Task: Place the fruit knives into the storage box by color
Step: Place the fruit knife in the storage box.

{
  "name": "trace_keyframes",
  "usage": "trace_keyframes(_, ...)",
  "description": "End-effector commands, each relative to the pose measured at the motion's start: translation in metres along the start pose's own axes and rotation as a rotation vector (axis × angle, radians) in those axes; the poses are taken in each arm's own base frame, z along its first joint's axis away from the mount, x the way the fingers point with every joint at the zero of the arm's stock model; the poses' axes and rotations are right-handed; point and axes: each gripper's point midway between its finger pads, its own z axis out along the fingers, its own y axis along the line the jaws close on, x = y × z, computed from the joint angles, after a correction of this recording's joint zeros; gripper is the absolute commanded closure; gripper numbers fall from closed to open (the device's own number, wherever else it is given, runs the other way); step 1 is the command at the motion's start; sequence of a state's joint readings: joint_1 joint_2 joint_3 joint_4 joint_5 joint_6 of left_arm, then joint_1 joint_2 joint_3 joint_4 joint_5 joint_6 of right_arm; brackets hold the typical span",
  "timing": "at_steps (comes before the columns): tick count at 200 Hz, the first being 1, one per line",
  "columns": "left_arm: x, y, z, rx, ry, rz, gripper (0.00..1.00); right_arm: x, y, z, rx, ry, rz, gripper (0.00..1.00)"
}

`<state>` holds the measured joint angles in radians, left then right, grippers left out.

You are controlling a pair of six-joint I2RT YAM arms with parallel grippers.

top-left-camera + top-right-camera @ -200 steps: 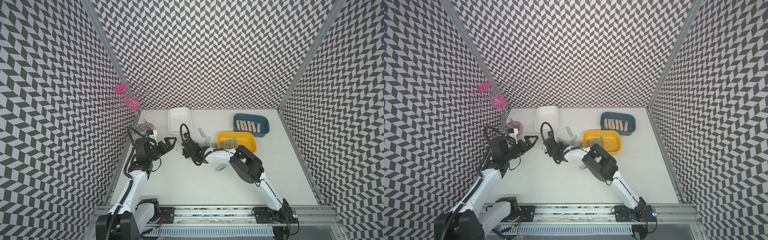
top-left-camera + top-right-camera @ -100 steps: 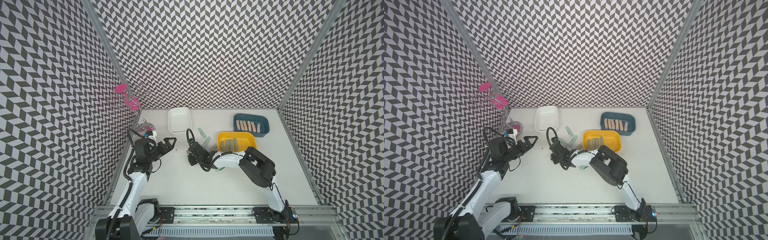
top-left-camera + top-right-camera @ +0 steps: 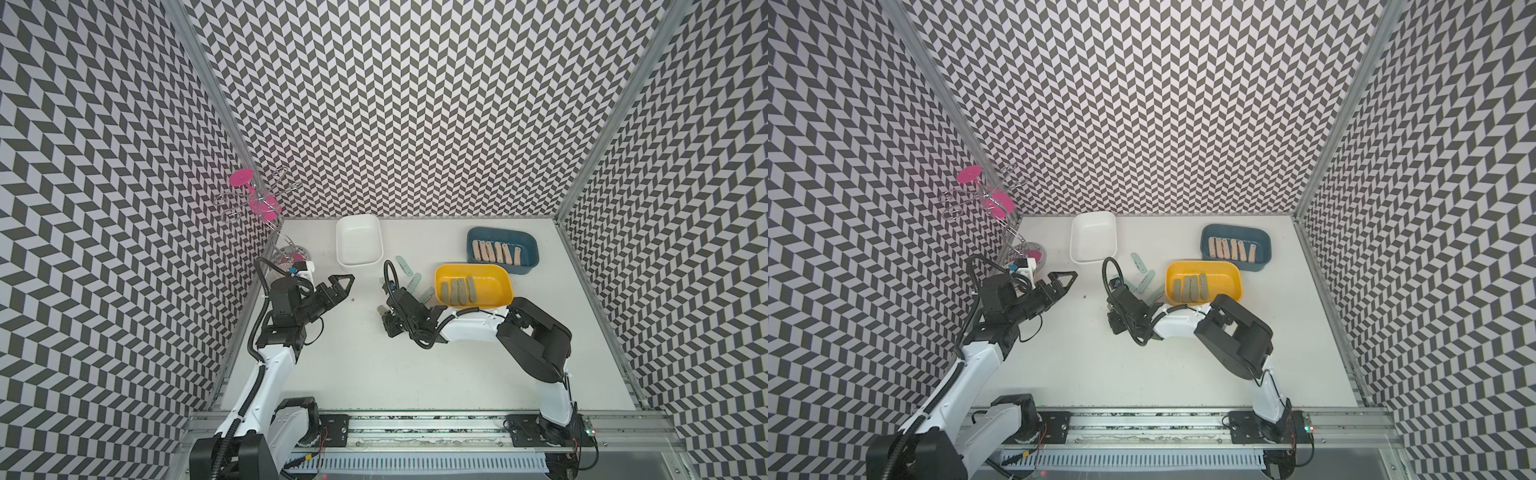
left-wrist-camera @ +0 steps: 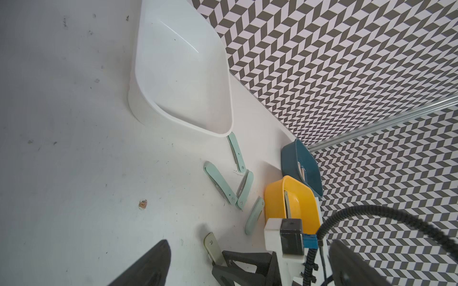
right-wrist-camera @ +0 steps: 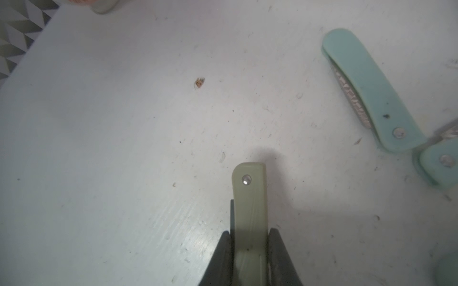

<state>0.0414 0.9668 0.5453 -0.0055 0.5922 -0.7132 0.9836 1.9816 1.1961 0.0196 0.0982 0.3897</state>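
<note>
Right gripper [image 5: 250, 236] clenches an olive grey-green fruit knife [image 5: 250, 198]: flat, rounded end with a small metal rivet, poking out over the surface [image 5: 124, 148] near the yellow box [image 3: 505, 286]. Left gripper [image 3: 343, 284] gapes, empty.

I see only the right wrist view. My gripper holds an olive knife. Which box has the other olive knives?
Observer: The yellow box. Four olive knives lie in it. It stands to the right of the right gripper, which holds the olive knife.
Operator: Is the left gripper in my way there?
Observer: No. The left gripper is open and stands apart on the other side, near the white box.
</note>
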Motion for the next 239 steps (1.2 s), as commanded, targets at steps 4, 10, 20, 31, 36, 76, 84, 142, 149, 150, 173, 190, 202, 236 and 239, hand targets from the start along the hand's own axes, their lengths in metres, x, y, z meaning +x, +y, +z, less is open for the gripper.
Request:
trace_keyframes(4, -0.008, -0.018, 0.001, 0.043, -0.020, 0.027, 0.00, -0.047, 0.011, -0.031, -0.029, -0.128, 0.021, 0.83)
trace_keyframes(10, -0.008, -0.020, 0.002, 0.045, -0.020, 0.030, 0.00, -0.052, 0.011, -0.035, -0.028, -0.139, 0.023, 0.84)
trace_keyframes(20, -0.009, -0.024, 0.003, 0.052, -0.018, 0.033, 0.00, -0.060, 0.009, -0.042, -0.025, -0.158, 0.028, 0.83)
trace_keyframes(31, -0.009, -0.030, 0.005, 0.063, -0.013, 0.037, 0.00, -0.069, 0.004, -0.051, -0.018, -0.181, 0.039, 0.84)
trace_keyframes(36, -0.009, -0.034, 0.006, 0.069, -0.013, 0.039, 0.00, -0.074, 0.001, -0.055, -0.015, -0.191, 0.045, 0.84)
trace_keyframes(76, -0.007, -0.070, 0.021, 0.132, 0.014, 0.077, 0.00, -0.107, -0.044, -0.098, 0.035, -0.291, 0.111, 0.84)
trace_keyframes(84, -0.005, -0.077, 0.026, 0.144, 0.026, 0.083, 0.00, -0.111, -0.059, -0.106, 0.053, -0.306, 0.129, 0.84)
trace_keyframes(142, 0.020, -0.119, 0.064, 0.211, 0.121, 0.130, 0.00, -0.099, -0.179, -0.159, 0.205, -0.369, 0.249, 0.84)
trace_keyframes(149, 0.022, -0.122, 0.068, 0.217, 0.128, 0.134, 0.00, -0.095, -0.191, -0.162, 0.226, -0.367, 0.256, 0.84)
trace_keyframes(150, 0.023, -0.122, 0.069, 0.218, 0.130, 0.135, 0.00, -0.094, -0.193, -0.163, 0.230, -0.367, 0.257, 0.84)
trace_keyframes(173, 0.032, -0.130, 0.084, 0.230, 0.164, 0.141, 0.00, -0.075, -0.230, -0.167, 0.306, -0.335, 0.273, 0.84)
trace_keyframes(190, 0.039, -0.136, 0.092, 0.242, 0.187, 0.147, 0.00, -0.061, -0.250, -0.164, 0.325, -0.293, 0.271, 0.84)
trace_keyframes(202, 0.044, -0.140, 0.097, 0.248, 0.201, 0.153, 0.00, -0.051, -0.265, -0.160, 0.348, -0.258, 0.279, 0.84)
trace_keyframes(236, 0.055, -0.151, 0.104, 0.262, 0.235, 0.171, 0.00, -0.033, -0.295, -0.152, 0.410, -0.204, 0.301, 0.85)
trace_keyframes(239, 0.055, -0.151, 0.104, 0.263, 0.236, 0.172, 0.00, -0.032, -0.296, -0.152, 0.414, -0.204, 0.301, 0.85)
